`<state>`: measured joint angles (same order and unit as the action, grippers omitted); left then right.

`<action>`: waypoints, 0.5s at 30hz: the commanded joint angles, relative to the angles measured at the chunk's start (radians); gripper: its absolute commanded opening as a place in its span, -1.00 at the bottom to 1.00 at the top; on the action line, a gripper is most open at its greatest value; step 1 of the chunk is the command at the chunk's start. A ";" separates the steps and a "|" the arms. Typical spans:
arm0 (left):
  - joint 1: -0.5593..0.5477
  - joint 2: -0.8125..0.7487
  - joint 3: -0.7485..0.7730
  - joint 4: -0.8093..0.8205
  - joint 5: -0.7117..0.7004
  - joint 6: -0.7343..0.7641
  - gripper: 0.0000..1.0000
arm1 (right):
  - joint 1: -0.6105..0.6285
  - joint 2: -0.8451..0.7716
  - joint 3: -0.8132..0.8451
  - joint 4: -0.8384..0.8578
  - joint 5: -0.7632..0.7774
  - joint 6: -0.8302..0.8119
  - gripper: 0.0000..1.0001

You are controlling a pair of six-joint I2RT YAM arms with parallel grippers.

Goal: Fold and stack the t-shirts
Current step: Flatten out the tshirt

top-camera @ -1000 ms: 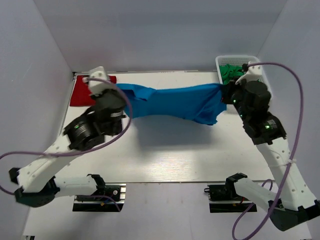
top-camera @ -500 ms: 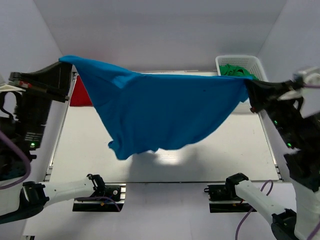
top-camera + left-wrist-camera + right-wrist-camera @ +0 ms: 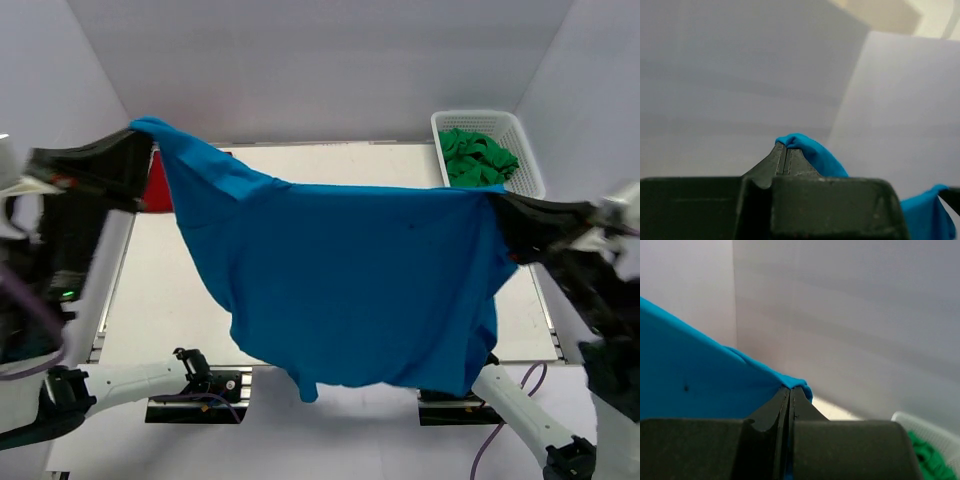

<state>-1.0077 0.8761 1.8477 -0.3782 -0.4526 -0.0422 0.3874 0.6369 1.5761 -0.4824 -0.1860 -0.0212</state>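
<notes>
The bright blue t-shirt (image 3: 350, 280) hangs spread wide in the air above the table, held by two corners. My left gripper (image 3: 148, 135) is shut on its upper left corner, and the cloth shows at the fingertips in the left wrist view (image 3: 807, 152). My right gripper (image 3: 492, 200) is shut on its right corner, and the cloth shows in the right wrist view (image 3: 700, 375). The shirt's lower edge droops toward the near edge of the table. The dark red t-shirt (image 3: 157, 190) lies at the far left of the table, mostly hidden behind my left arm and the blue cloth.
A white basket (image 3: 525, 150) with green cloth (image 3: 475, 155) in it stands at the far right corner; its rim also shows in the right wrist view (image 3: 920, 427). The white table (image 3: 150, 290) is boxed in by pale walls on three sides.
Both grippers have lifted the blue shirt off the table and pulled it apart. It went from a stretched band to a wide hanging sheet, now higher and nearer the camera.
</notes>
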 commanded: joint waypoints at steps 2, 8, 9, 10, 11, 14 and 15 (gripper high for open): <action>-0.006 0.056 -0.309 0.262 -0.389 0.112 -1.00 | -0.002 0.070 -0.181 0.135 0.078 0.047 -1.00; 0.055 0.303 -0.541 0.635 -0.683 0.272 -1.00 | -0.010 0.318 -0.481 0.291 0.375 0.152 -1.00; 0.093 0.387 -0.541 0.615 -0.683 0.215 -1.00 | -0.015 0.390 -0.490 0.321 0.372 0.161 -1.00; 0.118 0.429 -0.526 0.557 -0.683 0.182 -1.00 | -0.019 0.426 -0.508 0.336 0.362 0.159 -1.00; 0.147 0.472 -0.516 0.526 -0.683 0.148 -1.00 | -0.024 0.499 -0.508 0.356 0.359 0.161 -1.00; 0.273 0.653 -0.457 0.374 -0.614 -0.023 -1.00 | -0.050 0.739 -0.466 0.390 0.335 0.172 -1.00; 0.303 0.700 -0.440 0.352 -0.563 -0.056 -1.00 | -0.056 0.782 -0.441 0.395 0.330 0.165 -1.00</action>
<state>-0.7971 1.5414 1.3376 0.0566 -1.0286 0.0448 0.3557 1.3228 1.0710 -0.2173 0.1196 0.1246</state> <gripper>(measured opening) 0.009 0.008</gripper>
